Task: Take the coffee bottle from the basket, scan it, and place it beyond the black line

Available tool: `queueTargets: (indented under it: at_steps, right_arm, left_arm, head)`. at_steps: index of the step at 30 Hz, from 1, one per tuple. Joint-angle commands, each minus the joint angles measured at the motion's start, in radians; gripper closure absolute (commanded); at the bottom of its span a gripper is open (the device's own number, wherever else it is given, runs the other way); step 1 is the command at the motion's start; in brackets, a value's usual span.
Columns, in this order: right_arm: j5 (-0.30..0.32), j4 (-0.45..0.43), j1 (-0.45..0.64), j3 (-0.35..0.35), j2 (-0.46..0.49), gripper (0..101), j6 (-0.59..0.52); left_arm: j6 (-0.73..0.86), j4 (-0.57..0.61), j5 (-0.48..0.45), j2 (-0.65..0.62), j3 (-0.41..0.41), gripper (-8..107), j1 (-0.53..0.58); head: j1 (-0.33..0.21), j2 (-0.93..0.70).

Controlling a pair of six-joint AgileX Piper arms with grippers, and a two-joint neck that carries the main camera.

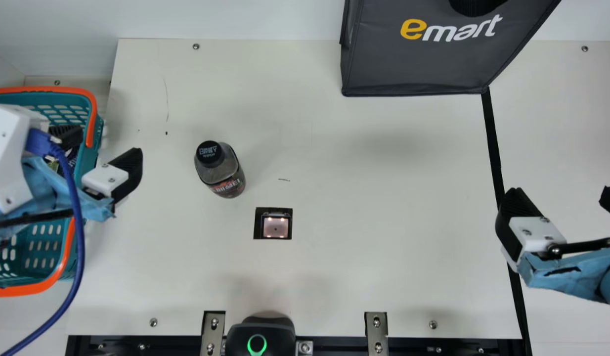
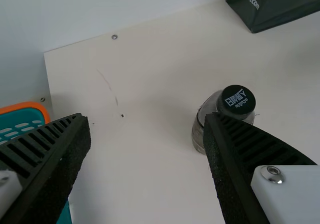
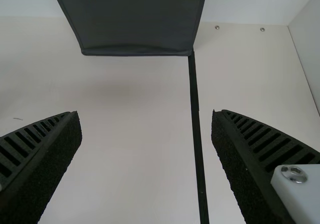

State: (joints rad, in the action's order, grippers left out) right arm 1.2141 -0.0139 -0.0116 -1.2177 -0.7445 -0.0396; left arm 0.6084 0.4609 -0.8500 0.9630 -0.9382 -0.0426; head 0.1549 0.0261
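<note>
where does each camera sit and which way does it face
Left wrist view: on the left arm's wrist, facing down past the left tool to the coffee bottle.
Right wrist view: on the right arm's wrist, facing down past the right tool to the black line and bag.
Main view: on the neck, facing down over the table; parts of both arms and tools show.
Shared: coffee bottle, in main and left wrist views; black line, in main and right wrist views.
</note>
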Motion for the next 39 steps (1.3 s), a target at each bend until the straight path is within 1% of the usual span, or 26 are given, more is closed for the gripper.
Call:
queueTargets:
  at_steps: [1,9,15,26,39]
  right_arm:
    - [0.000,0.000,0.000,0.000,0.000,11,0.000]
    - [0.000,0.000,0.000,0.000,0.000,11,0.000]
    - [0.000,0.000,0.000,0.000,0.000,11,0.000]
    - [0.000,0.000,0.000,0.000,0.000,11,0.000]
    - [0.001,0.000,0.000,0.000,0.000,11,0.000]
  left_arm:
    - [-0.095,-0.055,0.010,-0.001,-0.002,9,0.051]
    - [-0.313,-0.214,0.040,0.009,-0.007,9,0.187]
    - [-0.475,-0.332,0.046,0.025,-0.015,9,0.275]
    - [-0.777,-0.526,0.026,0.078,-0.055,9,0.448]
    - [-1.087,-0.721,-0.008,0.165,-0.106,9,0.650]
  head:
    - [-0.017,0.001]
    - [-0.017,0.001]
    - [-0.017,0.001]
    - [-0.017,0.001]
    - [-0.017,0.001]
